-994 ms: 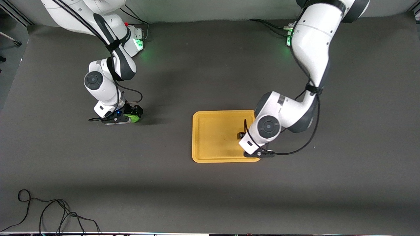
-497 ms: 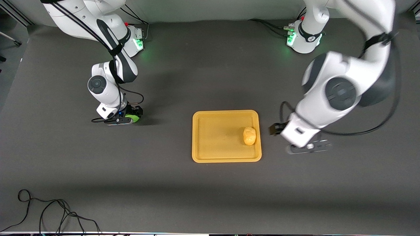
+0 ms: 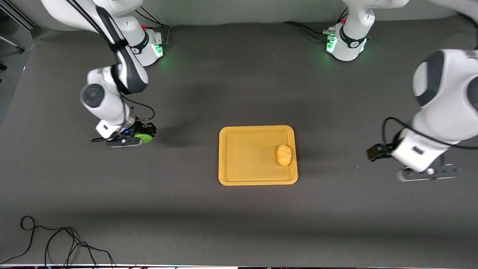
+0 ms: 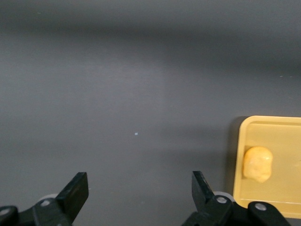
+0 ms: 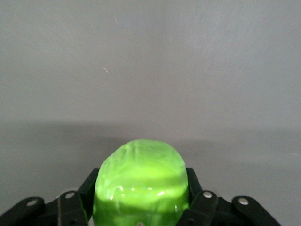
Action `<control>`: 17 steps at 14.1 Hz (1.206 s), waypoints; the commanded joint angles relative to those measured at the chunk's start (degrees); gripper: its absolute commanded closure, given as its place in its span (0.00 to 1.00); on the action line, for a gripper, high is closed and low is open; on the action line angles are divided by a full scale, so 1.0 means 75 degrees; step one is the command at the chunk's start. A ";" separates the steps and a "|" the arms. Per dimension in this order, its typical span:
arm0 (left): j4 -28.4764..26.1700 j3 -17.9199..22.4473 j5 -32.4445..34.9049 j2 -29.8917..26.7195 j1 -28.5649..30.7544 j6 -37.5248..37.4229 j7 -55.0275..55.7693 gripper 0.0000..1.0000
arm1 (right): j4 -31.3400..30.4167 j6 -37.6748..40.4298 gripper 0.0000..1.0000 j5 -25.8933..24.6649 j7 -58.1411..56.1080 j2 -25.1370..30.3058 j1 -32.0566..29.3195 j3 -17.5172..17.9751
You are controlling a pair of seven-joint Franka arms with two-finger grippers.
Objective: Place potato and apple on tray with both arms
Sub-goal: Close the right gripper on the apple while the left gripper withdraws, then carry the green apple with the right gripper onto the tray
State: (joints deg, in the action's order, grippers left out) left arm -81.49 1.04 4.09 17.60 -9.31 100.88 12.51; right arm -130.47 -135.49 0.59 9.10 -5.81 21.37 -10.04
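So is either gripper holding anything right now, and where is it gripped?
The right gripper holds the apple, fingers clamped on its two sides. The left gripper is open and holds nothing.

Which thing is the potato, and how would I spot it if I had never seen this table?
Look for the flat orange-yellow tray in the middle of the dark table. The potato lies on it, close to the rim at the left arm's end. It is a small lumpy yellow-tan oval, unlike the round bright green apple, which sits gripped in the right gripper off the tray.
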 commanded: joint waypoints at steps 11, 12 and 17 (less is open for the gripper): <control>-0.1688 -0.0092 -0.0404 -0.1785 0.1324 -0.0476 -0.2066 0.00 | 0.9598 0.4284 0.39 0.0508 0.4393 -0.4987 0.2118 0.0715; -0.1535 -0.0092 -0.0428 -0.1750 0.1324 -0.0675 -0.2124 0.00 | 0.9974 0.4168 0.39 0.0496 0.5061 -0.5398 0.2317 0.0949; -0.1440 -0.0127 -0.0709 -0.1843 0.1277 -0.0947 -0.2417 0.00 | 1.0177 0.2307 0.39 0.0402 0.6309 -0.6829 0.3127 0.1010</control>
State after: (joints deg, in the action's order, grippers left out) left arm -93.80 0.46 -0.69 3.59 -0.08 95.07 -4.12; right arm -58.39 -114.98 3.62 54.53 -51.76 44.71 -2.12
